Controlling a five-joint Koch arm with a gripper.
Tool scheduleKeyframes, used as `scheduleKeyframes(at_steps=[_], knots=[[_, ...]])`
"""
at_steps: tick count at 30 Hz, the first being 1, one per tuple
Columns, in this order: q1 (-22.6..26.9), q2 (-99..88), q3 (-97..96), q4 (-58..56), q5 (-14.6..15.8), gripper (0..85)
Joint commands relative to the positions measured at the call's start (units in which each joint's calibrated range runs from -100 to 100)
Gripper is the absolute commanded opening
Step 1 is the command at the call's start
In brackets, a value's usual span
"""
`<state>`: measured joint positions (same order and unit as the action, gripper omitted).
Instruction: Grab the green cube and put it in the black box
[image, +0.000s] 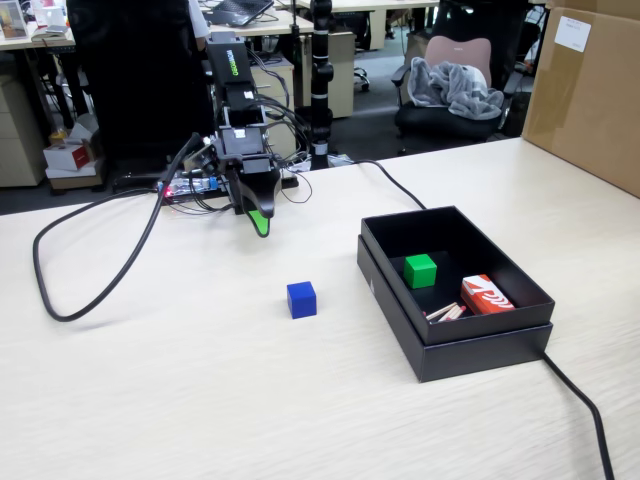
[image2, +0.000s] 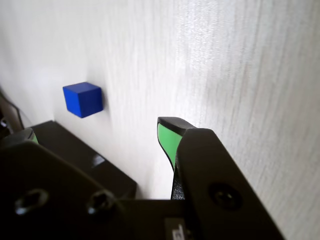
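In the fixed view I saw the black box (image: 455, 330) sitting on the right of the pale wooden table (image: 180, 400), nested in its lid. The green cube (image: 420, 270) lay inside it on the floor of the box, toward the middle, and a red and white packet (image: 486, 295) with a few thin pale sticks (image: 446, 312) beside it lay in the near right corner. The blue cube (image: 301, 299) stood on the bare table left of the box and well apart from it. The gripper (image: 259, 222) hung at the far left over the table, empty, its green tip pointing down; from this side I could not tell how its jaws stood. A thick black cable (image: 110, 280) looped across the left of the table, another black cable (image: 585, 410) ran past the box at the near right, and a brown carton (image: 590, 90) stood at the far right. In the wrist view I could see the jaws spread apart with nothing between them, one green-faced finger (image2: 169, 140) clear against the table, and the blue cube (image2: 82, 99) ahead at the left; part of the box showed at the lower left, but the green cube did not show there.
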<state>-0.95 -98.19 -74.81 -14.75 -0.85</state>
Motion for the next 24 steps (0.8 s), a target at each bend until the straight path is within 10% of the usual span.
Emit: scheduleKeyframes(at_steps=[1,24], knots=[[0.59,-0.66,-2.53,14.19,-1.42,47.3],[1.61,0.37,-22.56,20.41,-1.42,48.5]])
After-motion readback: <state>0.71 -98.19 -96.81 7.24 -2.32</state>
